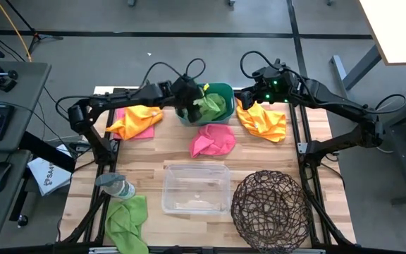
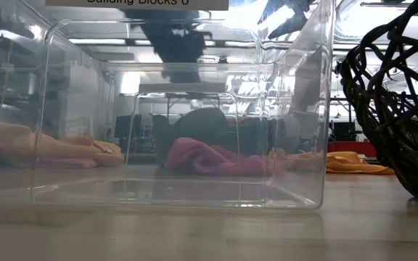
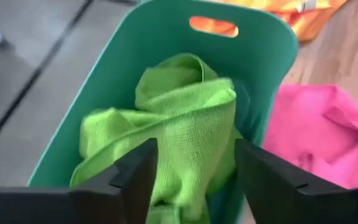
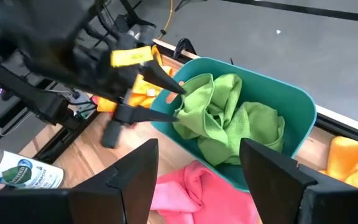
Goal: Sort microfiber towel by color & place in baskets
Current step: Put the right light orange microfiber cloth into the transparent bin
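Observation:
The teal tub (image 1: pixel 220 92) stands at the table's far edge with lime green towels (image 3: pixel 179 124) bunched inside. My left gripper (image 3: pixel 194 180) hangs over the tub's left end (image 1: pixel 187 95), open, with a raised fold of green towel between its fingers. My right gripper (image 4: pixel 194 180) is open and hovers just right of the tub (image 1: pixel 247 97), touching nothing. A pink towel (image 1: pixel 213 140) lies crumpled in front of the tub. A yellow-orange towel (image 1: pixel 263 121) lies to its right. Another yellow-orange one (image 1: pixel 136 121) lies on a pink one at the left. One more lime green towel (image 1: pixel 127 220) lies at the near left corner. My left gripper comes at the tub slanting down from the table's left. Its open fingers (image 3: pixel 135 180) stand on either side of a raised fold of lime green towel (image 3: pixel 194 137) that rests in the tub. I cannot tell whether the fingers touch it.
The clear bin (image 1: pixel 196 187) sits near the middle of the near edge, and the round dark wire basket (image 1: pixel 272 207) is to its right. A clear plastic bottle (image 1: pixel 117 185) lies at the near left, beside the green towel. Bare wood shows between the bin and the pink towel.

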You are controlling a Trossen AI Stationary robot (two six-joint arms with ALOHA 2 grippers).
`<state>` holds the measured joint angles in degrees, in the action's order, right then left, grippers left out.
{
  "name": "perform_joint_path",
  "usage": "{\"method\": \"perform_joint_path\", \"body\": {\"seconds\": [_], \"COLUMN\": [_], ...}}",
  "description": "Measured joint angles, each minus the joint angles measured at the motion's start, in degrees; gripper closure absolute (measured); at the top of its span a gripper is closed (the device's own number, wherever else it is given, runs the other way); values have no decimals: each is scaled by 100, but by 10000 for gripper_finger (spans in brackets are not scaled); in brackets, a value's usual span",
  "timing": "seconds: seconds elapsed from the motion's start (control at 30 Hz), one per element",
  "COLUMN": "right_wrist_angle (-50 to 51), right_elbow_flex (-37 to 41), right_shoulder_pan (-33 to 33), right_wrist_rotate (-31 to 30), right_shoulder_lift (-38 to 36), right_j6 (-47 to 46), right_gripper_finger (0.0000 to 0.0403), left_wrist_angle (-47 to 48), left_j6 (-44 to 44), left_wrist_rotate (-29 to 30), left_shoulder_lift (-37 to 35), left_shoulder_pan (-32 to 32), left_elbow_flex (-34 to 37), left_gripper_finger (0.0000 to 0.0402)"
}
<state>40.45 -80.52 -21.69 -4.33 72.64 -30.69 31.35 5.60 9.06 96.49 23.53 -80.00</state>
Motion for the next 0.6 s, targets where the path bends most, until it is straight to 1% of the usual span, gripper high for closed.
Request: {"method": "perform_joint_path", "body": {"seconds": [0.03,0.1,0.13,0.2,0.27,0.3,0.4,0.47,0.6], "right_wrist_angle": [0,-2,0,0,0,6,51,50,50], "right_elbow_flex": [-1,-1,-1,-1,-1,0,-1,-1,-1], "right_shoulder_pan": [0,0,0,-2,-2,-1,0,0,0], "right_wrist_rotate": [0,3,15,101,239,320,595,755,879], "right_shoulder_lift": [0,0,0,0,0,0,0,0,0], "right_j6": [15,70,105,177,248,254,266,300,522], "right_gripper_finger": [181,181,181,181,181,181,181,181,181], "left_wrist_angle": [312,840,1116,1544,1805,1996,2563,2970,3333], "left_j6": [-117,-409,-609,-1083,-1442,-1541,-1604,-1681,-2114], "left_wrist_rotate": [-19,-272,-527,-1216,-1819,-1978,-2005,-2009,-1977], "left_shoulder_lift": [0,-2,-32,-125,-304,-418,-800,-1043,-1510], "left_shoulder_pan": [0,0,-2,-70,-295,-498,-1359,-2071,-3567], "left_elbow_flex": [-193,-568,-708,-832,-827,-793,-777,-772,-772], "left_gripper_finger": [184,172,168,166,166,165,165,165,165]}}
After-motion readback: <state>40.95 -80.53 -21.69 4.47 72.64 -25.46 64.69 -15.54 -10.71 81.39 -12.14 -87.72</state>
